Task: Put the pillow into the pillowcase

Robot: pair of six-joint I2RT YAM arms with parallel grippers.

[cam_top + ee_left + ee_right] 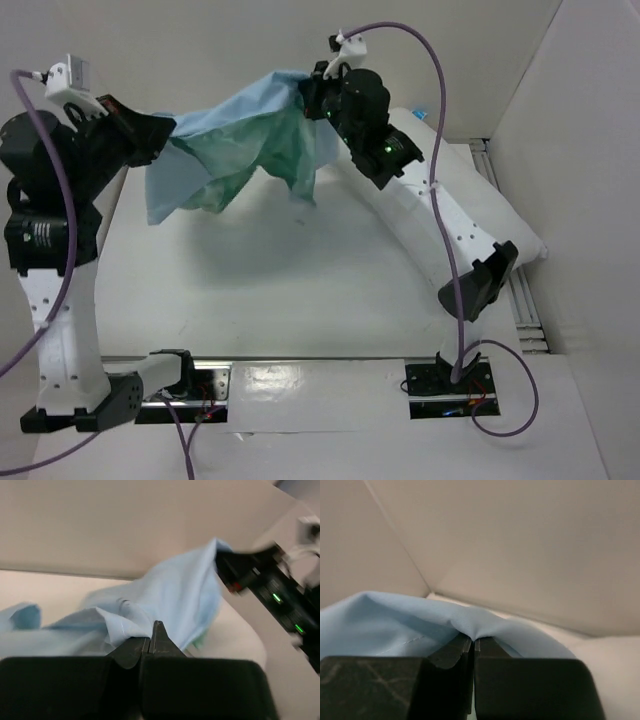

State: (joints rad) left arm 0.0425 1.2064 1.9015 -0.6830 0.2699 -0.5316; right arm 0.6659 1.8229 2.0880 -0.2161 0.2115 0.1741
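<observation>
Pale blue cloth is pinched at both ends. The left gripper [152,632], its jaws pressed together, clamps a fold of the pillowcase [240,130]. The right gripper [473,642] nips another edge the same way. The pillowcase hangs stretched between them above the worktop [250,290], toward 12 o'clock, its greenish underside drooping. The white pillow [500,205] lies on the worktop at 3 o'clock, beneath the right arm.
</observation>
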